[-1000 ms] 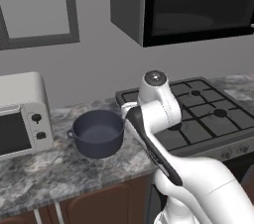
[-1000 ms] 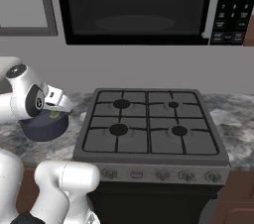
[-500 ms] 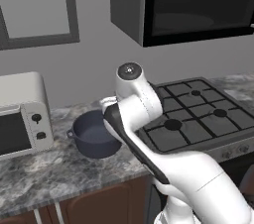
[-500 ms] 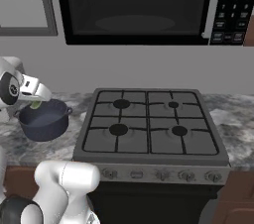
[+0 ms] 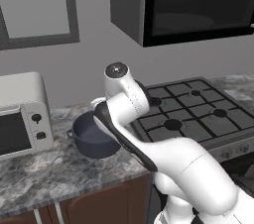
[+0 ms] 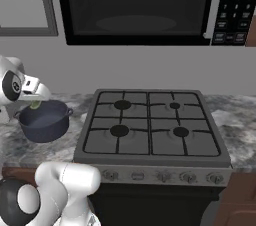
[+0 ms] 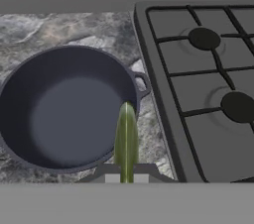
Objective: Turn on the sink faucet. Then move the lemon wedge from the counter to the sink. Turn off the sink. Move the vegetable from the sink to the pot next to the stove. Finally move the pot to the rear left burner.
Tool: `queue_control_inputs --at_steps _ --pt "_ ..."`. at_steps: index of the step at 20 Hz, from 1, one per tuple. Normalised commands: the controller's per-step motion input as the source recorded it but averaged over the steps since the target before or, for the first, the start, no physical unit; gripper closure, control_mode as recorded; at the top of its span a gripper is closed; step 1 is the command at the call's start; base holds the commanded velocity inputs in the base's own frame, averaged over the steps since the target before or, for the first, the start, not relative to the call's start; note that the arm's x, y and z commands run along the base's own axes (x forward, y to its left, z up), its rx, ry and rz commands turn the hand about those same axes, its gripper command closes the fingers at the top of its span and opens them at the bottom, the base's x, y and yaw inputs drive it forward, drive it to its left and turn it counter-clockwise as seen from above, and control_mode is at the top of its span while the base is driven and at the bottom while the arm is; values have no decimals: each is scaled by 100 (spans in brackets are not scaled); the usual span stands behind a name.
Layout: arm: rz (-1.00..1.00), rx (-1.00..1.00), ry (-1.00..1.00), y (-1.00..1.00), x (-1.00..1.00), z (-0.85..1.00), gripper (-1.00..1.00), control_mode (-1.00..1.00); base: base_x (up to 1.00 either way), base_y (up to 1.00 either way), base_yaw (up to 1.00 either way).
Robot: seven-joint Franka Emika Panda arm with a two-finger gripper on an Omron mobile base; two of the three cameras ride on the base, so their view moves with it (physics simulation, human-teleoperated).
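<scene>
My gripper [image 7: 126,174] is shut on the lemon wedge [image 7: 126,141], a slim yellow-green sliver that points away from the hand. It hangs just above the near right rim of the dark blue pot [image 7: 64,114]. In the right base view the gripper [image 6: 35,100] holds the wedge [image 6: 35,104] over the pot's [image 6: 42,122] left part. The pot [image 5: 92,136] stands on the marbled counter [image 5: 49,168] just left of the black stove [image 5: 193,111], and the arm hides the hand there. The pot's inside looks bare.
A white toaster oven [image 5: 20,114] stands on the counter left of the pot. The stove [image 6: 150,130] has dark grates with the rear left burner [image 6: 122,104] bare. A black microwave [image 6: 135,5] hangs over it. The pot's handle [image 7: 143,85] faces the stove [image 7: 208,69].
The arm has swung left, from in front of the stove's edge to over the pot, carrying the wedge. The pot and the stove have stayed in place.
</scene>
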Motion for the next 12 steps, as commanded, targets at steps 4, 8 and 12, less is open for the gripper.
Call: queue_control_inputs --at_steps 4,8,12 --pt "3 0 2 20 29 -46 100 -100 0 0 0" --pt "3 0 2 26 28 -49 100 -100 0 0 0" --pt "3 0 5 20 28 -43 100 -100 0 0 0"
